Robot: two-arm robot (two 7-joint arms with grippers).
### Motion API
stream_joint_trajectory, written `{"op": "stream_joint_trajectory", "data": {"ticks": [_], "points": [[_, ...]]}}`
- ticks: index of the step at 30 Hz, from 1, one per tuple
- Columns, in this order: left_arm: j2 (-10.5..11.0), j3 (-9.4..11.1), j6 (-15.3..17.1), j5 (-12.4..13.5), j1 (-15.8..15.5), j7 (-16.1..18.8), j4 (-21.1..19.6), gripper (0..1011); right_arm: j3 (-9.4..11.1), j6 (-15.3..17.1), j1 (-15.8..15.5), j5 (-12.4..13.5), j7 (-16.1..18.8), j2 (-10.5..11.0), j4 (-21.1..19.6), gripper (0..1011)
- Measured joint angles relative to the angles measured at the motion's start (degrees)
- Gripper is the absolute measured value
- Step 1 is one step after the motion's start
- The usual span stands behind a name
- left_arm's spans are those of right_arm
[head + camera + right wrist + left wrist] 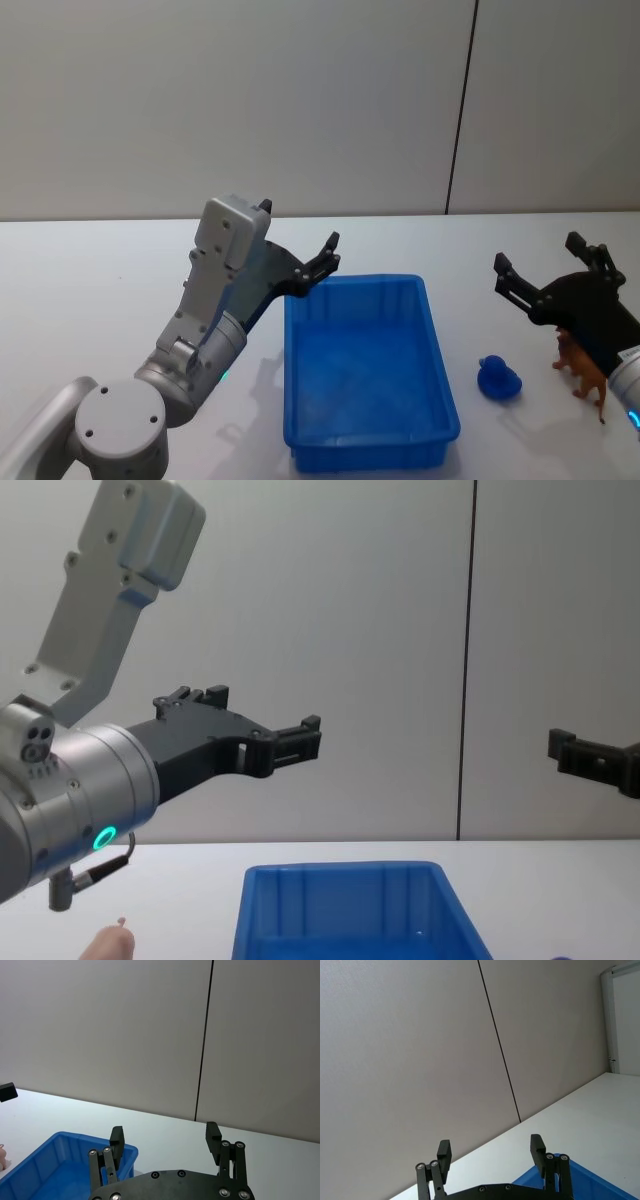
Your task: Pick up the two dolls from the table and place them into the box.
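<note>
The white table (90, 300) holds a smooth blue plastic bin (438, 350). The left gripper (490, 1147) hangs by its far left corner, the right gripper (538, 252) to its right, both with fingers spread wide and empty. The shaggy brown doll (584, 372) stands on the table under the right one. The chest view shows the peach-pink doll (108, 944) left of the bin.

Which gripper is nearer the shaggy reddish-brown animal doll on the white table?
Right. The right gripper hangs open just above the reddish-brown doll; the left gripper is beyond the blue plastic bin, by its far left corner.
</note>
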Motion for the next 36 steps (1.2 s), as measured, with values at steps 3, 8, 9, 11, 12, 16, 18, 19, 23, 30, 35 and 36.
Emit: {"op": "stream_joint_trajectory", "data": {"ticks": [3,8,9,11,12,16,18,19,23,30,35,36], "points": [[0.0,0.0,0.0,0.0,0.0,0.0,0.0,1001,0.0,0.0,0.0,0.0,0.0,0.0,0.0,1001],[0.0,0.0,0.0,0.0,0.0,0.0,0.0,1001,0.0,0.0,0.0,0.0,0.0,0.0,0.0,1001],[0.0,0.0,0.0,0.0,0.0,0.0,0.0,1001,0.0,0.0,0.0,0.0,0.0,0.0,0.0,1001],[0.0,0.0,0.0,0.0,0.0,0.0,0.0,1001,0.0,0.0,0.0,0.0,0.0,0.0,0.0,1001],[0.0,0.0,0.0,0.0,0.0,0.0,0.0,1001,0.0,0.0,0.0,0.0,0.0,0.0,0.0,1001],[0.0,0.0,0.0,0.0,0.0,0.0,0.0,1001,0.0,0.0,0.0,0.0,0.0,0.0,0.0,1001],[0.0,0.0,0.0,0.0,0.0,0.0,0.0,1001,0.0,0.0,0.0,0.0,0.0,0.0,0.0,1001],[0.0,0.0,0.0,0.0,0.0,0.0,0.0,1001,0.0,0.0,0.0,0.0,0.0,0.0,0.0,1001],[0.0,0.0,0.0,0.0,0.0,0.0,0.0,1001,0.0,0.0,0.0,0.0,0.0,0.0,0.0,1001],[0.0,0.0,0.0,0.0,0.0,0.0,0.0,1001,0.0,0.0,0.0,0.0,0.0,0.0,0.0,1001],[0.0,0.0,0.0,0.0,0.0,0.0,0.0,1001,0.0,0.0,0.0,0.0,0.0,0.0,0.0,1001],[0.0,0.0,0.0,0.0,0.0,0.0,0.0,1001,0.0,0.0,0.0,0.0,0.0,0.0,0.0,1001]]}}
